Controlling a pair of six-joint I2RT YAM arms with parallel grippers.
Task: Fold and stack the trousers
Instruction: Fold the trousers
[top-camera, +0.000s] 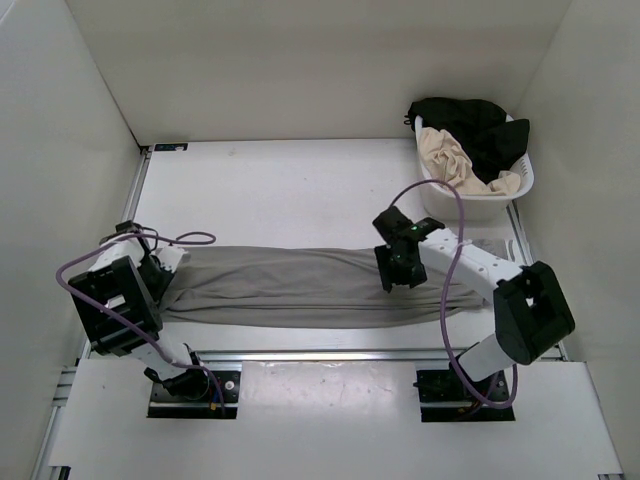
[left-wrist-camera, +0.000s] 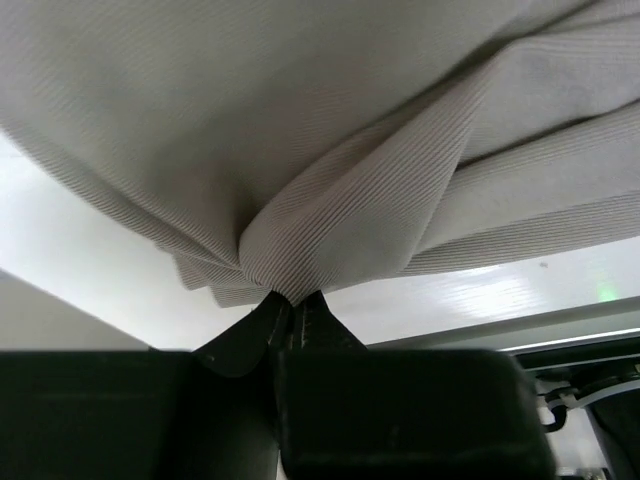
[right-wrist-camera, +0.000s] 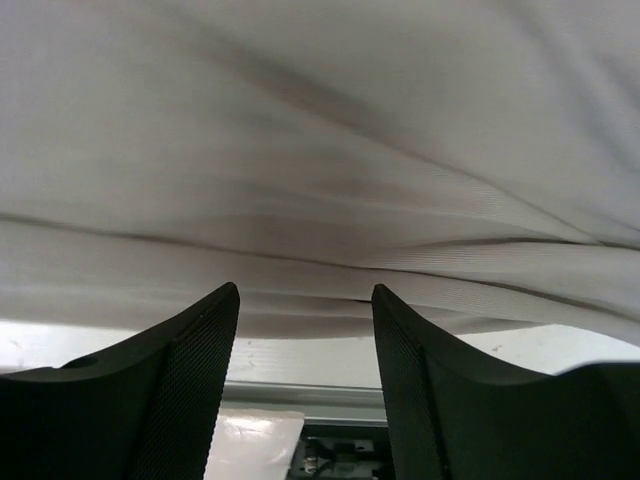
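Note:
The grey trousers (top-camera: 300, 288) lie stretched out lengthwise across the middle of the table. At their left end, my left gripper (top-camera: 168, 272) is shut on a pinched fold of the fabric. In the left wrist view the trousers (left-wrist-camera: 350, 150) gather into creases that run down into the closed left gripper (left-wrist-camera: 295, 298). My right gripper (top-camera: 391, 283) is over the right half of the trousers. In the right wrist view it (right-wrist-camera: 305, 292) stands open at the near edge of the trousers (right-wrist-camera: 320, 150), with nothing between its fingers.
A white laundry basket (top-camera: 500, 205) stands at the back right, holding a beige garment (top-camera: 450, 155) and a black garment (top-camera: 470, 125). White walls close in the table on three sides. A metal rail (top-camera: 320, 355) runs along the near edge.

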